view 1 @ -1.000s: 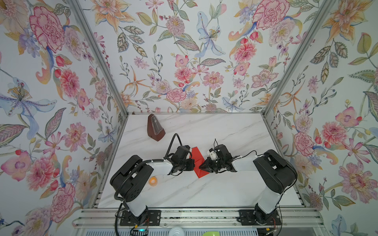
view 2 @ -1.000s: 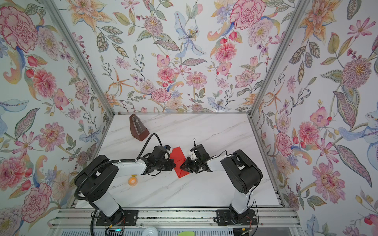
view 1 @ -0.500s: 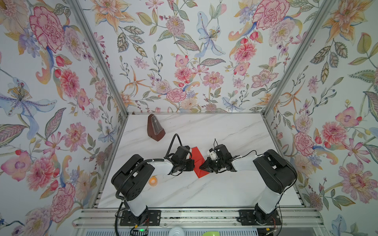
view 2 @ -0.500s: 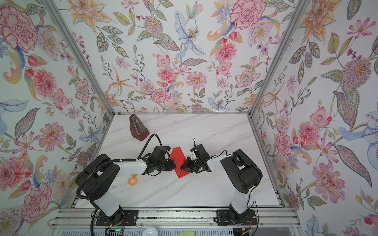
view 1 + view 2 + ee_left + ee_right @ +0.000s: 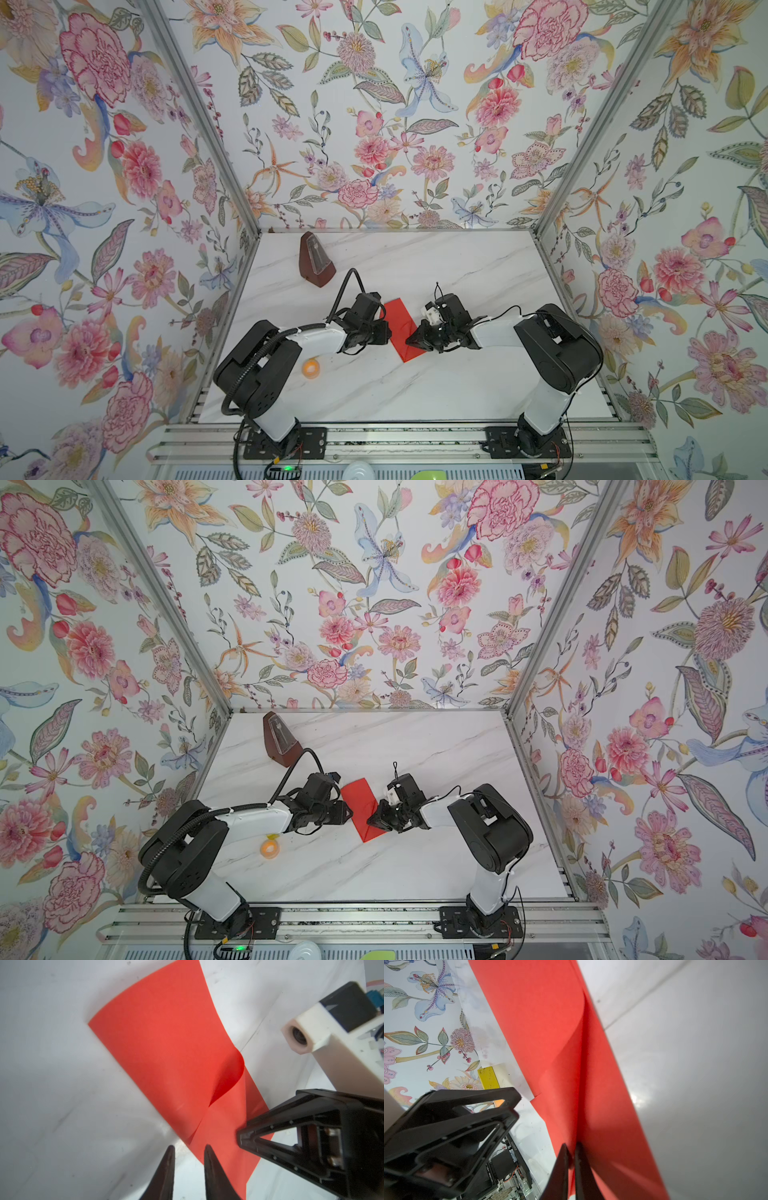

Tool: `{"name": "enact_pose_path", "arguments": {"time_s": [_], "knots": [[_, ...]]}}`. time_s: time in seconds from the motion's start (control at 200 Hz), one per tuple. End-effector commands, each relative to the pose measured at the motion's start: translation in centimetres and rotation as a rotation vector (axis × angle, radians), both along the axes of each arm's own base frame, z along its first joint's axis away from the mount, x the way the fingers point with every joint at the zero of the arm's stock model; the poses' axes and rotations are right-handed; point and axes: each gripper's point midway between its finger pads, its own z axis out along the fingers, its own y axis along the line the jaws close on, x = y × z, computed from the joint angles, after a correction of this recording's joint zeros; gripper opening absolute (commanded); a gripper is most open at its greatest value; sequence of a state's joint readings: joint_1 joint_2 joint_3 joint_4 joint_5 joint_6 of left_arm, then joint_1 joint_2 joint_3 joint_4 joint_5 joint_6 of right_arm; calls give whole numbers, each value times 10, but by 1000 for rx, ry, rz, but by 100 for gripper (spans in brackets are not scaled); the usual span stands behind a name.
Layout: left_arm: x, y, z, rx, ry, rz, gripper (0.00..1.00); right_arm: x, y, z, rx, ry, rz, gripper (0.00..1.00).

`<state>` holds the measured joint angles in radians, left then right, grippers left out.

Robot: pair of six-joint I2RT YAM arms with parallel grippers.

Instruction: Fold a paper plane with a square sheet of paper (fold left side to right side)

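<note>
The square sheet of paper (image 5: pixel 400 326) is bright red and lies on the marble table as a long band folded over on itself, not a paper plane. In the left wrist view its upper layer (image 5: pixel 166 1053) bulges up along one edge. My left gripper (image 5: pixel 189 1147) is open at the paper's left edge, with only bare table between its fingers. It shows in both top views (image 5: pixel 386 332) (image 5: pixel 348 812). My right gripper (image 5: pixel 571 1146) is shut on the raised flap of the paper (image 5: pixel 550 1022), at the band's near right end (image 5: pixel 409 341) (image 5: pixel 370 821).
A dark brown metronome (image 5: pixel 316 262) stands at the back left. A small orange ball (image 5: pixel 311 368) lies beside the left arm. A yellow block (image 5: pixel 488 1078) shows past the left gripper in the right wrist view. Flowered walls close in three sides of the table.
My left gripper has gone from shut to open at the paper's edge. The right gripper has pinched slightly tighter. My left arm has shifted a little; neither the right arm nor the paper has visibly shifted.
</note>
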<state>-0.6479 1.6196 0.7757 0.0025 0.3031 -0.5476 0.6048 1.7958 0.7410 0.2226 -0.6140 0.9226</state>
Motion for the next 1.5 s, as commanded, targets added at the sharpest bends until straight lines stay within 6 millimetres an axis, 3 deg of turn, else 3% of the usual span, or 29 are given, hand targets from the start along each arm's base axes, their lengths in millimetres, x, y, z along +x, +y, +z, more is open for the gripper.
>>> {"name": "enact_pose_path", "arguments": {"time_s": [0.0,0.19,0.36,0.626,0.766,0.906,1.051,1.241,1.496], "knots": [[8,3,22,13,-46,-4,28,-21,-25,-44,-160,120,-23,10],[-1,-26,31,-90,-24,-76,19,-21,-25,-45,-161,119,-23,10],[-8,-48,17,-93,6,-120,13,-20,-25,-45,-162,122,-24,10],[-12,-28,-30,37,57,-77,7,-22,-27,-45,-166,125,-27,10],[-17,-19,-45,87,78,-86,5,-20,-26,-40,-161,119,-28,11],[-23,-16,-51,111,92,-113,3,-11,-23,-18,-138,73,-30,13],[-26,-9,-56,145,98,-119,2,2,-19,10,-124,2,-31,21],[-27,-6,-58,150,99,-114,0,10,6,33,-41,-43,0,14],[-28,-6,-59,152,97,-112,0,17,27,29,-2,-30,29,9]]}}
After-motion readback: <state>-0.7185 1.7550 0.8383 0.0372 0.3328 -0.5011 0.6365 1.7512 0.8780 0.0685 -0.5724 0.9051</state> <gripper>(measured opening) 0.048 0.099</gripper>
